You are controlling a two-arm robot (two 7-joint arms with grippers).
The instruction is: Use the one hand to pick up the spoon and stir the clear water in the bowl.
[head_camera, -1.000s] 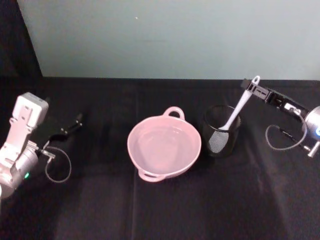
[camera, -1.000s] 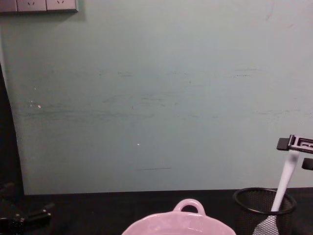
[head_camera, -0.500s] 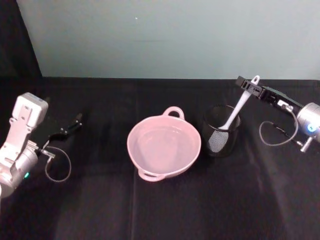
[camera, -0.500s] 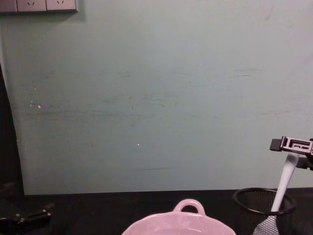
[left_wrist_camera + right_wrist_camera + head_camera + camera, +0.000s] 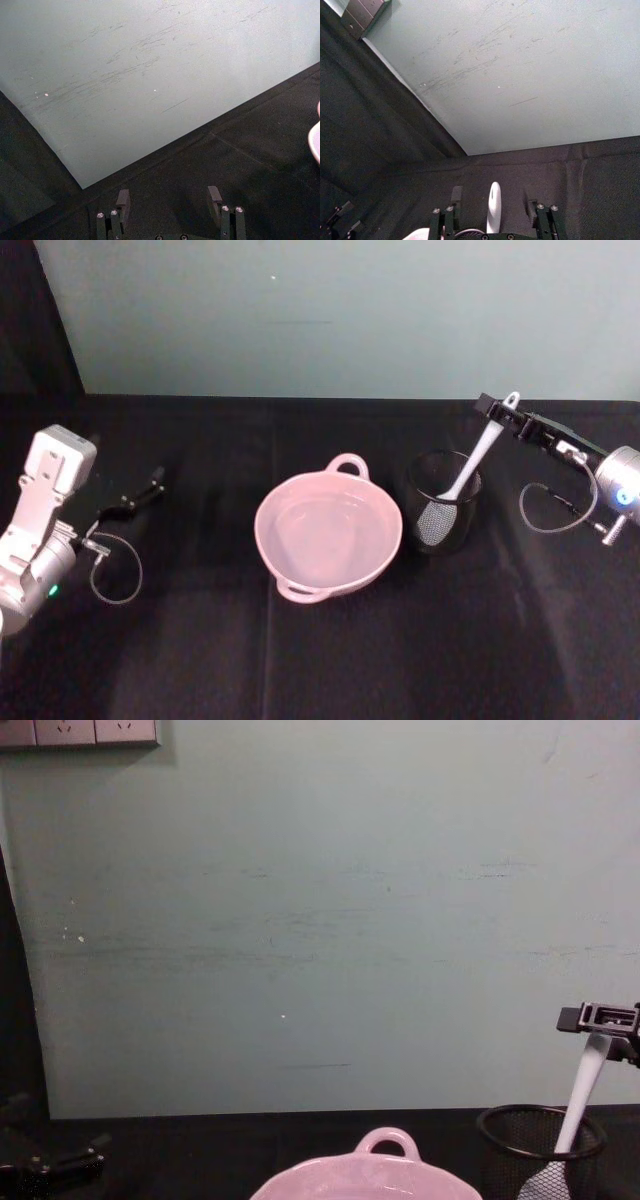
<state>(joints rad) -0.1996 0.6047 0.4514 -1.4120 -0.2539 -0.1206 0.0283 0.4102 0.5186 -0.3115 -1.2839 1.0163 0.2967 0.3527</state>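
One slim white spoon (image 5: 470,472) is standing tilted in one black mesh cup (image 5: 462,530). Its flat oval scoop is sitting down inside the cup, and its long straight handle, pierced by a small hole at the tip, is leaning up to the right. The right hand (image 5: 497,413) is hovering at the top of that handle, its fingers (image 5: 455,193) spread on either side without pinching it. One glossy pink bowl (image 5: 266,540) of clear water is sitting just left of the cup. The left hand (image 5: 150,487) is lying unclenched on the black cloth (image 5: 350,660), far left.
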